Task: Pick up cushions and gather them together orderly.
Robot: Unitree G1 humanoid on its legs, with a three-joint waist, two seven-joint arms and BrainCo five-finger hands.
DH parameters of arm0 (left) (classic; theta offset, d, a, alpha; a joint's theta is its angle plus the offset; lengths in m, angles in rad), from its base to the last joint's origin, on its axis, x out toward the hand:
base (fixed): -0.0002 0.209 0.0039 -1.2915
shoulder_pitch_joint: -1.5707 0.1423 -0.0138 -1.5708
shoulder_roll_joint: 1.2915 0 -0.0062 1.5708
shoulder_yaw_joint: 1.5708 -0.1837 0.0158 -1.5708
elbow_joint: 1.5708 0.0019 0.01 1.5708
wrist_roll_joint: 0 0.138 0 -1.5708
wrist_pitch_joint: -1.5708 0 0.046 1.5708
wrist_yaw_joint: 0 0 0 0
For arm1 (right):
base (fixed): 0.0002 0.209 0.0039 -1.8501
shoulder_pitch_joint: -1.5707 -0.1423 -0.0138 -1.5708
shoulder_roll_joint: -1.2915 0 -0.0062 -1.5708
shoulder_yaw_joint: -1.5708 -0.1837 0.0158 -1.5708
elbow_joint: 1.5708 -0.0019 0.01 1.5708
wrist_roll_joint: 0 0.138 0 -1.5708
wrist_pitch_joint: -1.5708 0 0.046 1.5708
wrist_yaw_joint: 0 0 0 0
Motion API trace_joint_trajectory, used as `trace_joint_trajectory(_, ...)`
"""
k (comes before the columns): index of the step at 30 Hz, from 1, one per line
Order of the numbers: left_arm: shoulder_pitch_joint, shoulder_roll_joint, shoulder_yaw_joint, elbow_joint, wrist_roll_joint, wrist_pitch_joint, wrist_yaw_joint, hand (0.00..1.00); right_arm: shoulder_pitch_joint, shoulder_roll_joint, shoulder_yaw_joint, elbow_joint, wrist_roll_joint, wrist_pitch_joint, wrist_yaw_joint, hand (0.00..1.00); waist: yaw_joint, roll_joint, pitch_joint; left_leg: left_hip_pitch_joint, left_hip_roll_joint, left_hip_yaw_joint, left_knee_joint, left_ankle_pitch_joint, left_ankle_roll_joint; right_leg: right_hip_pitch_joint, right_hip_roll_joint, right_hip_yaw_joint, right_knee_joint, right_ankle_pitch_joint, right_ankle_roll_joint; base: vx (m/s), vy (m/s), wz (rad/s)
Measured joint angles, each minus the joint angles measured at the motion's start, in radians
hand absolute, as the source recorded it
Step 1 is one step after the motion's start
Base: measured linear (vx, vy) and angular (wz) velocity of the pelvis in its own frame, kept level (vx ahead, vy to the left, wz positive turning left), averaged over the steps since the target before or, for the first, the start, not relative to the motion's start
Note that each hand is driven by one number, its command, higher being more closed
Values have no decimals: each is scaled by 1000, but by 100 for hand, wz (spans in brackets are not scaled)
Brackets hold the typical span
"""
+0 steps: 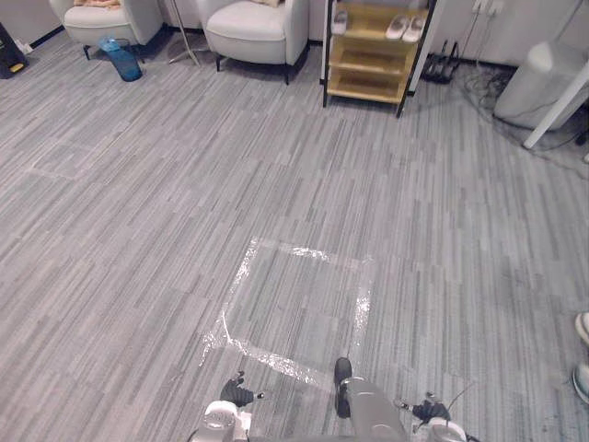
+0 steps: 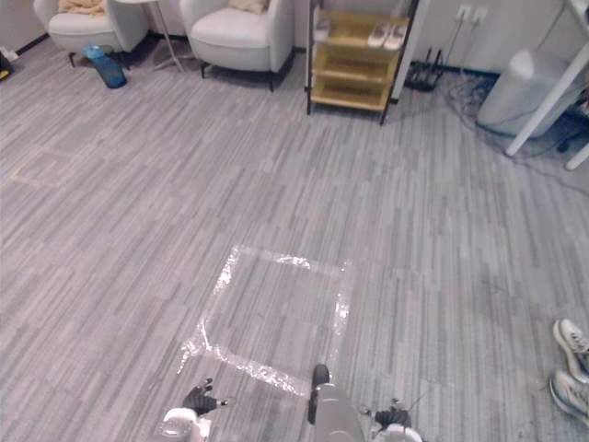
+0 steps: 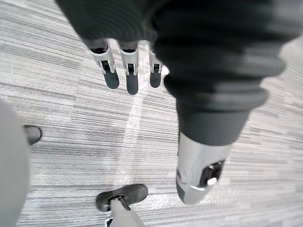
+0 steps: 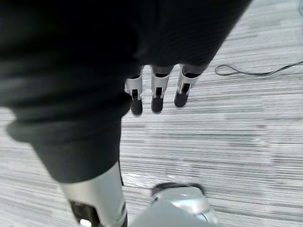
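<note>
A beige blanket (image 1: 97, 3) lies on the seat of the far-left armchair (image 1: 103, 20). The edge of a cushion (image 2: 248, 5) shows on the other armchair (image 1: 256, 29). Both are far across the room from me. My left hand (image 3: 127, 75) hangs low over the grey carpet with straight fingers and holds nothing. My right hand (image 4: 156, 97) hangs the same way, also holding nothing. In the eye views the left hand (image 1: 237, 394) and the right hand (image 1: 431, 409) sit at the bottom edge.
A square of clear tape (image 1: 294, 308) marks the carpet just ahead. At the back stand a blue bin (image 1: 121, 57), a wooden shelf (image 1: 373, 55) with white shoes (image 1: 405, 26), a white appliance (image 1: 543, 83) and floor cables (image 1: 479, 83). A person's shoes (image 2: 571, 359) show at the right.
</note>
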Motion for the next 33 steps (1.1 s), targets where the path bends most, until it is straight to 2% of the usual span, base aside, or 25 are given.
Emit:
trace_joint_trajectory(1,-2,-14,37,-9,3,1,0,0,13,6,-8,-8,7,1,-2,0,-11,0,1,-89,24,-8,226,54,-58,53,4,-19,-12,-34,-8,456,-277,41)
trace_joint_trajectory(2,-1,-26,54,-23,3,1,-2,0,20,14,-3,-28,10,1,-3,0,-9,2,5,-161,52,-3,401,97,-74,100,14,-24,-30,-50,-20,441,-225,26)
trace_joint_trajectory(3,2,-33,55,-51,3,-1,-3,0,38,14,-2,-47,11,-2,-7,0,6,5,10,-244,102,32,599,84,-65,169,36,-28,-62,-63,-38,435,-168,-7)
trace_joint_trajectory(5,1,-31,49,-74,2,-1,-3,0,35,23,11,-58,31,-2,-10,0,17,-7,13,-340,131,96,683,32,-33,281,46,-26,-132,-75,-49,416,-124,-16)
trace_joint_trajectory(6,1,-33,48,-80,0,-1,-3,0,34,34,12,-74,35,-3,-10,0,17,-16,14,-372,128,130,635,9,-17,320,41,-23,-170,-74,-48,339,-85,-11)
trace_joint_trajectory(7,0,-34,41,-91,-4,-4,-4,0,28,47,11,-80,42,-6,-10,0,22,-24,15,-415,110,168,504,-9,-7,365,29,-13,-212,-76,-38,398,-57,-17)
trace_joint_trajectory(10,-2,-38,38,-97,-4,-15,-4,0,15,59,10,-75,50,-6,-10,0,34,-26,16,-448,26,131,135,23,-12,421,-2,16,-246,-95,-7,371,49,-26)
trace_joint_trajectory(11,-1,-38,29,-98,-5,-20,-3,0,16,54,12,-65,49,-6,-9,0,46,-22,14,-438,-12,79,-51,87,-29,436,-10,37,-263,-108,13,464,176,-45)
trace_joint_trajectory(12,-1,-38,26,-97,-6,-21,-3,0,14,52,15,-49,48,-4,-10,0,56,-11,11,-436,-15,58,-134,145,-44,451,-4,54,-274,-119,31,474,231,-64)
trace_joint_trajectory(13,-3,-33,13,-94,-6,-21,-3,0,11,52,22,-29,47,1,-10,0,69,-12,9,-423,-13,52,-136,247,-34,469,-3,81,-277,-136,54,435,223,-55)
trace_joint_trajectory(14,-7,-14,8,-92,-6,-21,-4,0,-2,59,34,-22,47,2,-9,0,68,-34,4,-422,-39,61,-107,250,0,482,-28,104,-279,-151,75,364,166,-39)
trace_joint_trajectory(16,-25,12,8,-73,-6,-20,-6,0,-1,58,43,-6,37,1,-7,0,63,-71,4,-437,-66,85,-38,173,34,491,-66,122,-264,-155,85,421,170,-20)
trace_joint_trajectory(17,-31,17,8,-63,-6,-19,-6,0,-5,53,46,7,29,2,-7,0,66,-74,3,-435,-71,92,-11,143,38,486,-74,132,-235,-155,85,473,224,-25)
trace_joint_trajectory(19,-31,24,6,-44,-6,-18,-8,0,-2,54,50,5,28,4,1,0,65,-73,1,-373,-85,117,-13,88,56,404,-90,177,8,-154,105,374,207,-25)
trace_joint_trajectory(21,-31,46,-25,-26,-6,-11,-15,0,-6,54,50,1,27,-1,12,0,62,-78,-1,-298,-104,137,-46,64,76,300,-106,199,273,-145,186,385,144,-16)
trace_joint_trajectory(22,-26,61,-41,-13,-6,-7,-17,0,-10,53,49,1,27,-1,14,0,62,-79,-1,-248,-114,138,-73,55,82,259,-113,174,373,-170,190,397,91,0)
trace_joint_trajectory(24,-18,73,-46,-6,-19,2,-14,0,-16,51,52,3,26,-1,15,0,55,-71,-5,-168,-119,134,-131,54,84,208,-125,72,408,-210,141,409,20,12)
trace_joint_trajectory(25,-17,75,-46,-6,-24,2,-14,0,-24,49,52,3,26,-1,16,0,55,-67,-5,-129,-109,128,-158,54,84,183,-117,7,365,-229,109,395,-24,12)
trace_joint_trajectory(27,-9,75,-46,-6,-25,3,-14,0,-30,46,52,1,27,-2,16,0,49,-45,-4,-99,-78,120,-172,54,84,134,-80,-67,219,-234,78,346,-87,18)
trace_joint_trajectory(28,0,78,-48,-7,-25,3,-15,0,-37,45,53,0,27,-4,16,0,47,-44,-3,-85,-73,109,-174,52,81,119,-63,-92,96,-192,68,331,-119,28)
trace_joint_trajectory(29,3,82,-48,-7,-26,2,-15,0,-34,45,53,1,25,-3,14,0,44,-63,-9,-75,-83,105,-174,47,73,121,-59,-93,-13,-97,44,342,-134,39)
trace_joint_trajectory(30,0,84,-43,1,-25,3,-15,0,-23,42,50,8,28,-2,17,0,41,-84,-13,-62,-104,81,-171,23,38,108,-66,-69,-34,-15,15,282,-124,25)
trace_joint_trajectory(31,0,69,-44,6,-25,3,-15,0,-23,21,46,10,25,-2,12,0,40,-64,-17,-51,-85,72,-173,15,27,103,-52,-73,-5,-19,10,417,-207,15)
trace_joint_trajectory(32,3,50,-43,10,-23,1,-16,0,-15,12,42,10,26,-2,9,0,39,-42,-32,-47,-65,58,-159,12,21,109,-38,-71,-3,-57,10,338,-182,3)
trace_joint_trajectory(33,-1,45,-37,11,-22,1,-18,0,-13,12,33,9,27,-3,8,0,39,-36,-28,-71,-59,56,-94,-7,-8,128,-36,-73,-19,-85,5,367,-228,13)
